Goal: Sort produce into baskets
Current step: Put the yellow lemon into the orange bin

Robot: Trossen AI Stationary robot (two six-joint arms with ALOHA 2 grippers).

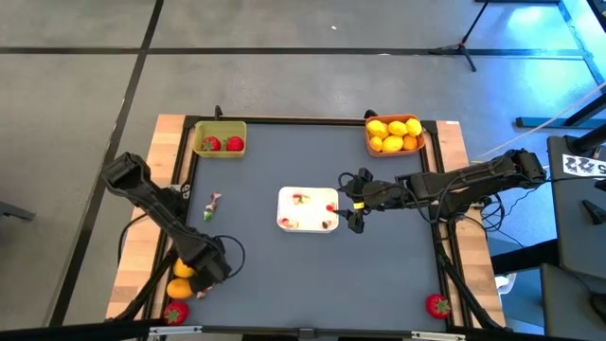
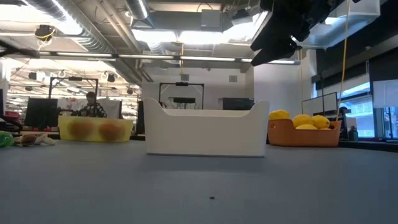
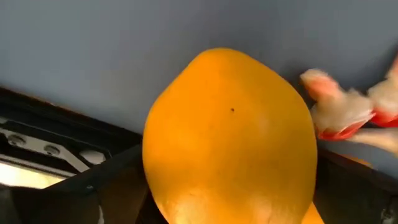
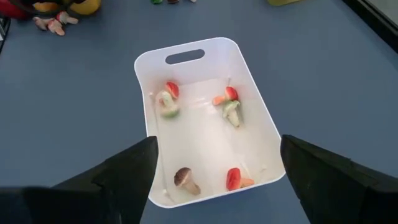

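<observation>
My left gripper (image 1: 206, 269) stands at the table's near left corner, pointing steeply down over an orange lemon-like fruit (image 3: 230, 137) that fills its wrist view. The jaws are open on either side of it; I see no touch. A yellow fruit (image 1: 183, 270), an orange one (image 1: 180, 289) and a strawberry (image 1: 175, 311) lie there on the table's edge. The yellow-green basket (image 1: 220, 140) holds two strawberries, and the orange basket (image 1: 393, 134) holds several yellow fruits. My right gripper (image 4: 217, 180) hovers open above the white tray (image 4: 205, 118).
The white tray (image 1: 308, 210) holds small scraps at the table's middle. One strawberry (image 1: 436, 305) lies at the near right corner. A small toy piece (image 1: 212, 205) lies left of the tray. The black table frame (image 3: 56, 118) runs close beside the orange fruit.
</observation>
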